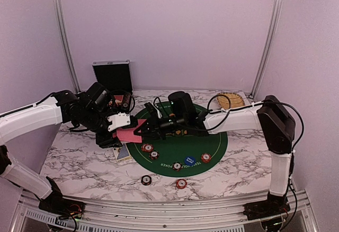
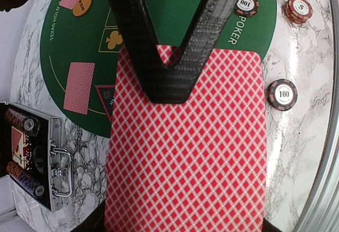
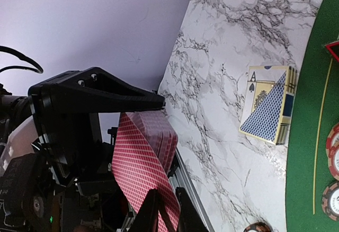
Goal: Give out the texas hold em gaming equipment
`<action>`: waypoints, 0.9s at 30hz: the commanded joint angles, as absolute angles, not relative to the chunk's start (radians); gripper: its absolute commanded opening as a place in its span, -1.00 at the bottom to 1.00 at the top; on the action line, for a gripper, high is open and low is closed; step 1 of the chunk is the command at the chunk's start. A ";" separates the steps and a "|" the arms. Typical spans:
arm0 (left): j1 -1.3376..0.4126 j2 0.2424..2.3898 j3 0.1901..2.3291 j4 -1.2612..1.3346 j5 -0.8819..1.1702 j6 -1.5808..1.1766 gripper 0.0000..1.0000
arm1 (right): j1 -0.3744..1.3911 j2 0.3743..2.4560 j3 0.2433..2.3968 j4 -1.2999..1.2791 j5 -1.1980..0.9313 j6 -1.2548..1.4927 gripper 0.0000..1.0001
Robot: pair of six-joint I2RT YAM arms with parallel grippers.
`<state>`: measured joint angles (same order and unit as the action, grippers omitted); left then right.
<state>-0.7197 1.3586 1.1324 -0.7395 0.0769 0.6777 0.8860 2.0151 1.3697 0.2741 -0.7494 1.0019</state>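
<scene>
My left gripper [image 1: 117,132] grips a deck of red-backed cards [image 2: 185,158] and holds it above the mat's left edge; the deck hides its jaws. My right gripper [image 3: 170,211] reaches across and is shut on the top card [image 3: 139,174], which bends up off the deck. Its black fingers [image 2: 167,83] form a V on the card. Two red-backed cards [image 2: 79,87] and an orange button [image 2: 81,5] lie on the green mat [image 1: 212,136]. A dark triangular marker [image 2: 106,98] lies by the deck. Several chips [image 1: 148,148] and a blue button [image 1: 190,160] lie near the mat's front.
Two chips [image 1: 146,179] lie on the marble in front of the mat. A blue-and-gold card box [image 1: 123,152] lies left of the mat. The open black case [image 1: 112,76] stands at the back left. A wicker basket [image 1: 231,100] is at the back right.
</scene>
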 commanded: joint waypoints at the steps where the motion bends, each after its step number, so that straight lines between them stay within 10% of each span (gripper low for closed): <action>1: -0.715 1.330 1.158 -0.729 0.071 0.683 -1.00 | 0.862 1.940 1.340 0.290 -0.731 1.014 -0.79; 27: -0.713 1.320 1.152 -0.732 0.064 0.686 -1.00 | 0.559 1.712 1.145 -0.385 -0.696 0.572 -1.00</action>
<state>-0.7197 1.3476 1.1324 -0.7387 0.0654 0.6807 0.5835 1.7149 1.1011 -0.2310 -0.7223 0.6922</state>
